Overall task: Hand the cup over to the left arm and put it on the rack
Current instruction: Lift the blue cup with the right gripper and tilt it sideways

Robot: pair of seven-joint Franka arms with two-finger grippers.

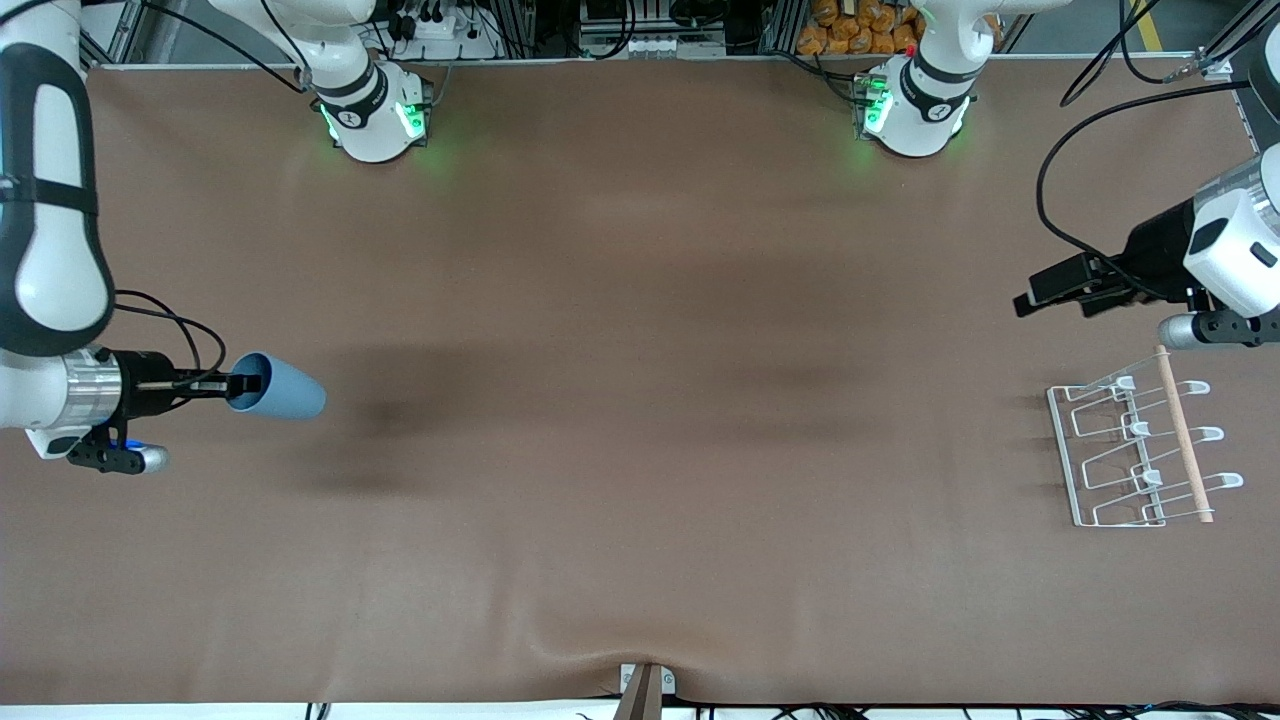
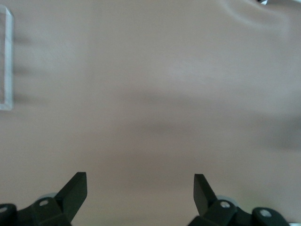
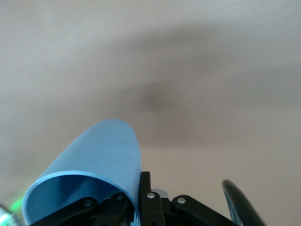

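We see the cup, a small light-blue tumbler, held up in the air roughly upright but tilted over the brown table, at the right arm's end of it and well apart from the rack. Its open mouth faces the right gripper, and its closed base points mostly down at the table. The right gripper is clamped on the cup's rim, one finger inside the mouth and one outside (the right wrist view shows this pinch on the rim wall most plainly). A soft dark shadow lies on the table under the cup.

The rack, white wire with looped prongs and a light wooden dowel along one side, stands on the table at the left arm's end, far from the cup.

The left gripper hangs in the air high above the rack's end of the table and points toward the cup. Its two black fingers stand wide apart with nothing between them. In the left wrist view we see only bare table past them and a sliver of the rack's wire frame at the edge.
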